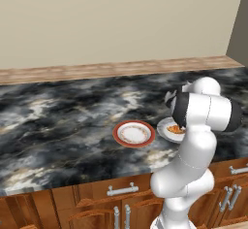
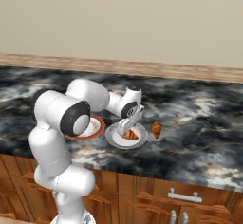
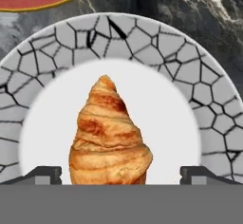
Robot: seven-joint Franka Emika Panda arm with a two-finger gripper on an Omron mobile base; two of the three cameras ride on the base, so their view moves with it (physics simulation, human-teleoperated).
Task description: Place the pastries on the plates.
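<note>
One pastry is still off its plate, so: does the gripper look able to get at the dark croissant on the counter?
Probably yes. The dark croissant lies on bare counter right beside the grey plate, where the gripper hovers over the golden pastry; nothing stands between.

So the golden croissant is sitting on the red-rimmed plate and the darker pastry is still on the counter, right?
Not quite. The golden croissant lies on the pale grey plate, as the hand view shows, between the open gripper fingertips; the red-rimmed plate holds nothing in the left base view. The darker pastry is on the counter beside the grey plate, as you said.
</note>
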